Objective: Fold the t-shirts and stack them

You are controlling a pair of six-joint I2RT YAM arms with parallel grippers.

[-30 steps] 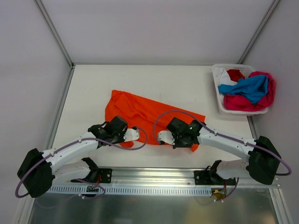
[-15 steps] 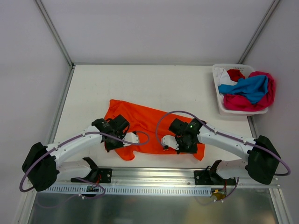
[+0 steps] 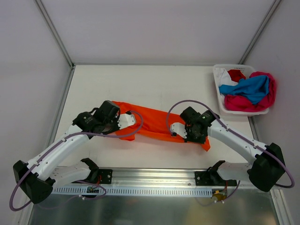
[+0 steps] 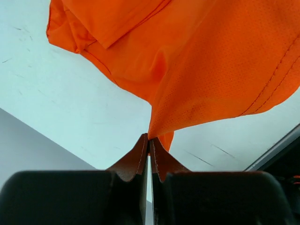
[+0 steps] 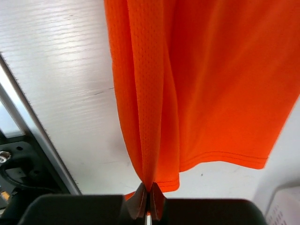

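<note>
Stretching in a rumpled band across the table [image 3: 154,79], the orange t-shirt [image 3: 152,124] is seen well to the left of the white basket [image 3: 218,105] and nearer the arms' bases than the basket is. The shirt is held in two places. Its end farther from the basket is pinched by the left gripper [image 3: 125,120]. In the left wrist view the jaws are pressed together on a fold of cloth, and the fabric is spread out beyond the fingertips. The part nearer the basket is clamped by the right gripper [image 3: 174,130]. In the right wrist view a gathered pleat of mesh cloth is caught between the closed jaws, and a stitched hem is seen beyond it. One corner of the shirt is left trailing past the right gripper on the basket side. Inside the basket more shirts are heaped: a blue t-shirt [image 3: 251,89] on top, a magenta-pink t-shirt [image 3: 243,104] draped over the rim, and a red t-shirt [image 3: 236,75] and a white t-shirt [image 3: 223,76] at the far end.
</note>
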